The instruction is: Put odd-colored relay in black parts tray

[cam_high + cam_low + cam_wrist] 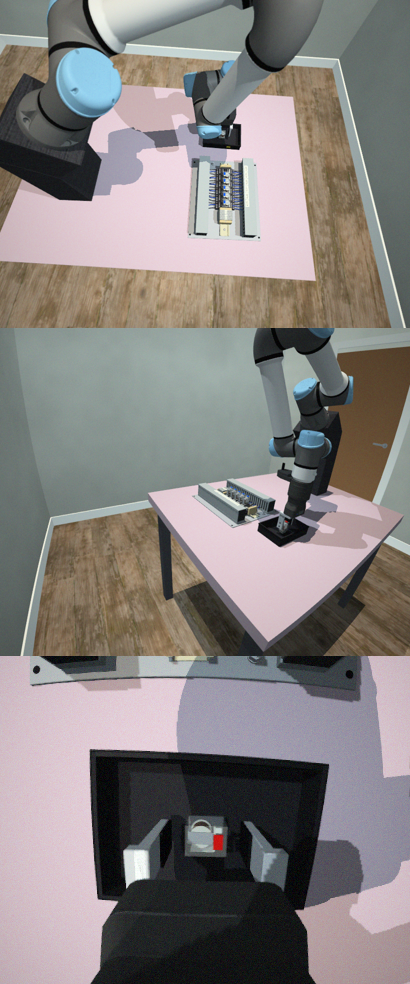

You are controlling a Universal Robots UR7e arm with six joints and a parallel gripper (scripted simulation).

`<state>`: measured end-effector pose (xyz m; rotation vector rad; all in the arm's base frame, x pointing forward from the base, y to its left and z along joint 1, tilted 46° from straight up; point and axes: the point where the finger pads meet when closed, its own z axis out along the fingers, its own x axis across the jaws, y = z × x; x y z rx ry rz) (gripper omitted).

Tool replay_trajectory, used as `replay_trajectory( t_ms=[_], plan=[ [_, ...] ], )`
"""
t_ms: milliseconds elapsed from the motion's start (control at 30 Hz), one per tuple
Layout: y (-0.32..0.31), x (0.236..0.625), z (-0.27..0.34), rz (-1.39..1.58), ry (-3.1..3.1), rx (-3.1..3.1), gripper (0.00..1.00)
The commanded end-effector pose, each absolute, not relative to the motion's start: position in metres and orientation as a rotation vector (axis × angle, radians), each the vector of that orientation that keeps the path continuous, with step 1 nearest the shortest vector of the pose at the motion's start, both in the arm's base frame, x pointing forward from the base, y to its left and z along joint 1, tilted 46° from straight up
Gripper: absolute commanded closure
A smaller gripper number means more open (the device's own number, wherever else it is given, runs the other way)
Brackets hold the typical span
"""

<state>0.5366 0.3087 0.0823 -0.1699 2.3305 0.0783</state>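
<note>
The relay (222, 133) (284, 528) (202, 842) with the red button stands upright inside the black parts tray (236, 146) (273, 538) (95, 856). My gripper (286, 522) (205, 835) is open, low over the tray, with one finger on each side of the relay. The wrist view shows a gap between each finger and the relay. The relay panel (192, 212) (228, 520) (165, 670) lies flat on the table. Several relays with blue buttons (226, 188) stand in its middle row. The arm hides part of the tray in the top view.
Two long grey wire ducts (202, 198) (249, 198) rise along the panel's sides, beside the relay row. The panel's near edge lies a short way from the tray. The tray walls surround the fingertips. The black robot pedestal (51, 171) stands at the table's left in the top view.
</note>
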Motion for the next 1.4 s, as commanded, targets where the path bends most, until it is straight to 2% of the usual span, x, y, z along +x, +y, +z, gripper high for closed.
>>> replay_trajectory(
  t_ms=[0,1367],
  plan=[
    [0.309,0.535,0.084,0.079,2.329,-0.17,0.02],
    [0.307,0.523,0.096,0.079,2.329,-0.17,0.02]
  ],
)
